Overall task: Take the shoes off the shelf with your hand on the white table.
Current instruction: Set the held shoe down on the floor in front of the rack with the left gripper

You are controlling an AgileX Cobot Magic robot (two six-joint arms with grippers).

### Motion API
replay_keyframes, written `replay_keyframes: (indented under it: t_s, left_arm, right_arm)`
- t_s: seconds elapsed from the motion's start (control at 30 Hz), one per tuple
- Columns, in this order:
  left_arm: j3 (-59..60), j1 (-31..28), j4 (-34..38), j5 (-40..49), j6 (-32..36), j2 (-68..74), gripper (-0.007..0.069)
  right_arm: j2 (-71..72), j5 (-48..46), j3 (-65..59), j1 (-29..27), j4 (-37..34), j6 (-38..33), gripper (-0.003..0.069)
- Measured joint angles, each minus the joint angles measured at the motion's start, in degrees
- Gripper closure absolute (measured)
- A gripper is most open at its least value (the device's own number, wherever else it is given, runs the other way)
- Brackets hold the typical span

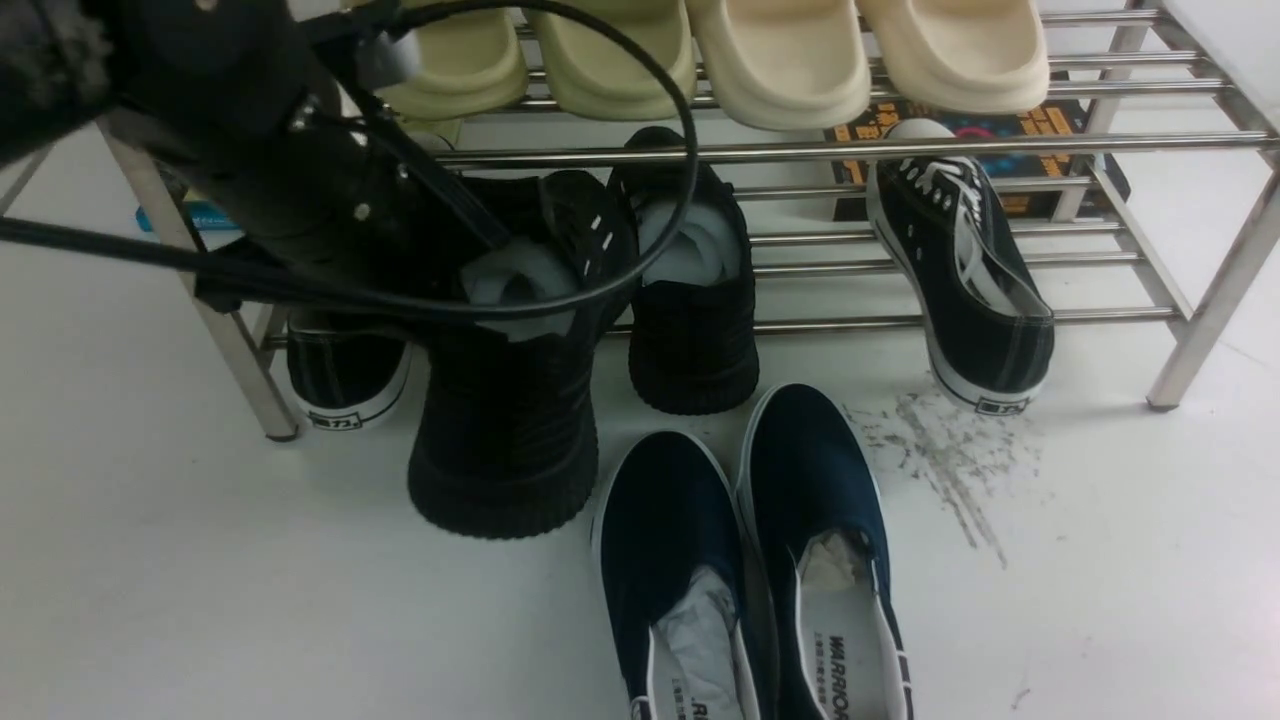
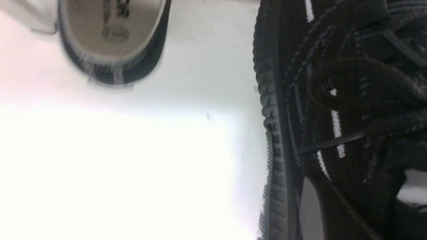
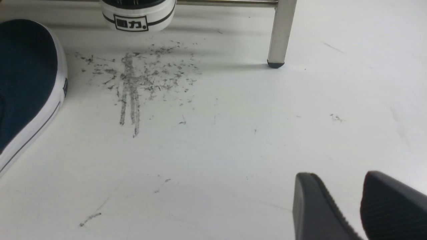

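Note:
One black knit shoe (image 1: 505, 420) sticks out of the shelf's (image 1: 800, 150) lower tier, its ribbed heel over the white table (image 1: 150, 560). My left gripper (image 1: 445, 250) reaches down into its opening beside the white paper stuffing, shut on the shoe's collar. In the left wrist view one grey finger (image 2: 310, 213) presses the outside of the knit side (image 2: 333, 100); the other finger is hidden. The second black knit shoe (image 1: 692, 310) rests on the lower tier to the right. My right gripper (image 3: 337, 186) hovers open over bare table, holding nothing.
Two black canvas sneakers with white soles (image 1: 345, 375) (image 1: 985, 290) sit at the lower tier's ends. Navy slip-ons (image 1: 680, 560) (image 1: 830, 540) lie on the table in front. Cream slippers (image 1: 780, 55) fill the top tier. Grey scuff marks (image 3: 133, 83) lie near the shelf's leg (image 3: 282, 33).

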State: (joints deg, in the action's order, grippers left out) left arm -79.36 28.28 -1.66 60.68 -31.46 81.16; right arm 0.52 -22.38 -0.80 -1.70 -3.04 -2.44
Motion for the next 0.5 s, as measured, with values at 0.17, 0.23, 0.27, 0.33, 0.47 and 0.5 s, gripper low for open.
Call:
replay_keyframes:
  t_s: [0.17,0.23,0.27,0.33,0.47,0.5]
  left_arm:
    - [0.0,0.0,0.36,9.41,2.52,-9.05,0.0568]
    - [0.24,0.0,-0.09,10.13,3.18,-13.9,0.0568]
    - [0.31,0.0,-0.19,10.13,3.14,-14.33,0.0568]
    - [2.94,0.0,-0.27,10.13,3.2,-19.59,0.0568]
    - [10.24,0.0,0.09,10.13,2.13,-25.27,0.0568]
    - [15.48,0.0,-0.53,10.13,0.36,-27.51,0.0568]
  right_arm:
    - [0.0,0.0,0.0,0.0,0.0,0.0,0.0422]
    - [0.0,0.0,0.0,0.0,0.0,0.0,0.0422]
    - [0.0,0.0,0.0,0.0,0.0,0.0,0.0422]
    - [0.0,0.0,0.0,0.0,0.0,0.0,0.0422]
    - [0.0,0.0,0.0,0.0,0.0,0.0,0.0421]
    - [0.0,0.0,0.0,0.0,0.0,0.0,0.0421]
